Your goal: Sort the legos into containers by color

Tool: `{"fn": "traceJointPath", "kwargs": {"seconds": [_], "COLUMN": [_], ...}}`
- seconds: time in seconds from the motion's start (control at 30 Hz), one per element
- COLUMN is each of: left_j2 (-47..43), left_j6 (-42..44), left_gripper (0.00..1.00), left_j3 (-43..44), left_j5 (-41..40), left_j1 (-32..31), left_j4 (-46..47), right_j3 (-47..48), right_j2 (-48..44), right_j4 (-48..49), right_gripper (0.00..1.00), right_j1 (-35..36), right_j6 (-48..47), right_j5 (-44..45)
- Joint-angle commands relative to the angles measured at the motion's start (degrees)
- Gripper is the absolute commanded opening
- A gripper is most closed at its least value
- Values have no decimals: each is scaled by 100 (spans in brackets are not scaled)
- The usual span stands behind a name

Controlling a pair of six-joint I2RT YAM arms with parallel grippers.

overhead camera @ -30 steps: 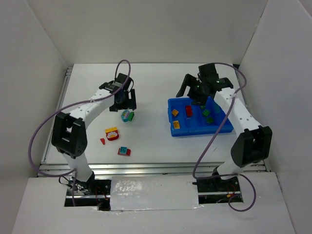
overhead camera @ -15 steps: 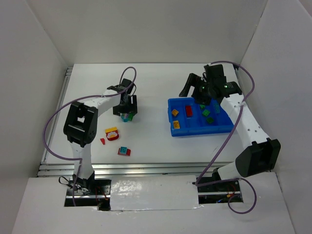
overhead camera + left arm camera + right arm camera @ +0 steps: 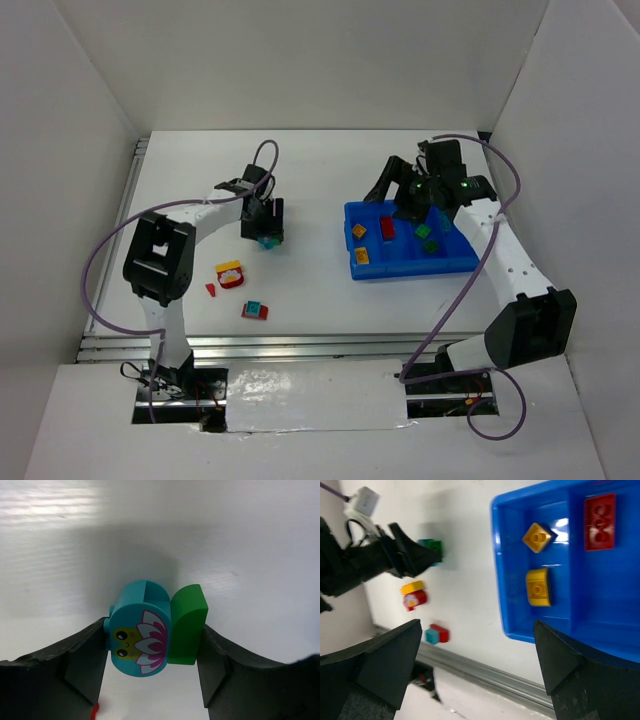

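Down on the white table (image 3: 250, 530), the left tool (image 3: 152, 645) clasped a teal-and-green plastic brick (image 3: 145, 627); the right tool (image 3: 477, 630) hung wide open over a bright-blue plastic tray (image 3: 585, 610).

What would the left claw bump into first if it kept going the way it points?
The teal and green brick, which sits right between the left gripper's fingers; they seem to touch both its sides. Pushing on, it would press the brick into the white table.

Seeing teal-green lego (image 3: 150, 630) w/ pink-white lotus & frog face on teal half. Tray (image 3: 580, 590) bright blue; yellow legos (image 3: 538, 586) + red lego (image 3: 600, 515).
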Motion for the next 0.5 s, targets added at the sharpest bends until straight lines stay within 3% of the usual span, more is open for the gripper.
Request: {"fn": "traceJointPath", "kwargs": {"seconds": [0.0, 0.1, 0.13, 0.27, 0.47], "left_j2": [-1053, -2029, -2379, -2567, -2471], "left_j6": [529, 994, 1213, 1793, 2199], "left_gripper": [0, 0, 0, 0, 0], "left_j3": [-199, -569, -596, -1, 668], "left_j5": [1413, 2634, 2831, 2903, 2921], "left_j1": [-71, -272, -473, -1132, -1697], "left_j4": [823, 1370, 1546, 1004, 511], "right_j3": [-138, -279, -44, 511, 405], "right_j2": [-402, -552, -447, 71, -25], "right_j4": [707, 1243, 1061, 515, 1148], "right_gripper": [100, 98, 97, 90, 73], "right_j1": [-353, -513, -470, -215, 232], "right_j6": [388, 986, 1170, 1566, 1884], "right_j5": [-965, -1441, -1233, -1345, -1890]}}
